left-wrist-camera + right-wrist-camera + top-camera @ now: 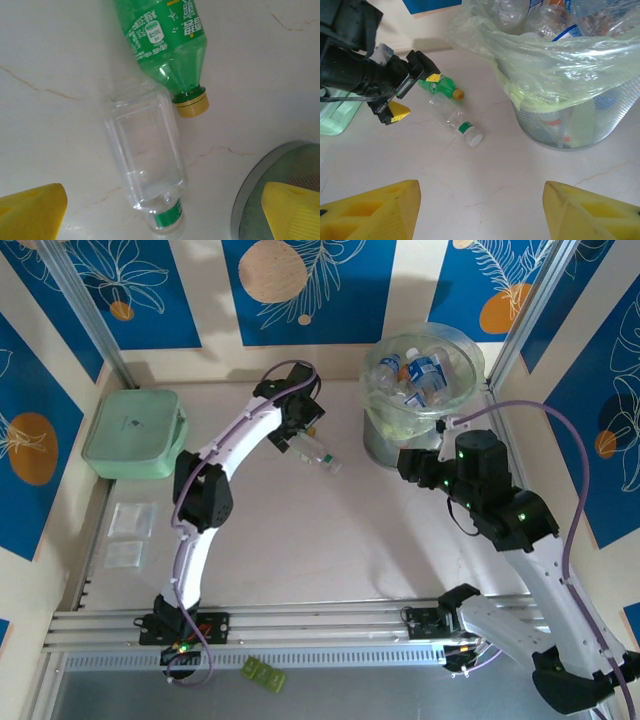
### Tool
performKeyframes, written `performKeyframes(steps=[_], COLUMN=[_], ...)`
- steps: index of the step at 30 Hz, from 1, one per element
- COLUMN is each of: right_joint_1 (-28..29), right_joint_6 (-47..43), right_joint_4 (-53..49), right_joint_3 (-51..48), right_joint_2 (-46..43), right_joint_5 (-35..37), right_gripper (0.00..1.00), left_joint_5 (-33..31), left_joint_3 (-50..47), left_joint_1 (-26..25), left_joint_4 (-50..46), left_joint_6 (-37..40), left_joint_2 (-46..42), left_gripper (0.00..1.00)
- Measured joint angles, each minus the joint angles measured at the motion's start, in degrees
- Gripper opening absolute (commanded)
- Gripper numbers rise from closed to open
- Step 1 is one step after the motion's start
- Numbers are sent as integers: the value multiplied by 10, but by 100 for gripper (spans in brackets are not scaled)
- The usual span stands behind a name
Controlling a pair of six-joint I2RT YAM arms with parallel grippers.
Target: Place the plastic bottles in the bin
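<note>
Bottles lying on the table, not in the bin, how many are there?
2. A green bottle and a clear bottle lie close together on the table, left of the bin. The left arm above may hide more.

You are looking at white characters on the label of the green bottle [167, 45], lying upside down and too blurred for reading. The blue labels on the bottles [428, 370] in the bin [385, 448] are showing you nothing legible either
</note>
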Motion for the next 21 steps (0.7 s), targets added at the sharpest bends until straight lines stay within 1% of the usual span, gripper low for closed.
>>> performKeyframes(steps=[5,15,18,21], right_joint_1=[0,0,0,0], right_joint_6=[-2,-10,-10,-10], right_joint_4=[0,1,0,0], right_joint_3=[-19,-23,-24,-24], right_joint_2=[-36,-46,-46,-46], right_joint_5=[9,18,20,21], right_gripper=[67,68,68,68], left_joint_5=[2,6,7,8], left_joint_3=[56,61,58,40], left_joint_1=[1,4,4,4], left_joint_4=[-23,-44,-47,-42], left_joint_6=[-10,-29,-29,-28], left_joint_2=[56,109,112,112], left_gripper=[99,100,96,89])
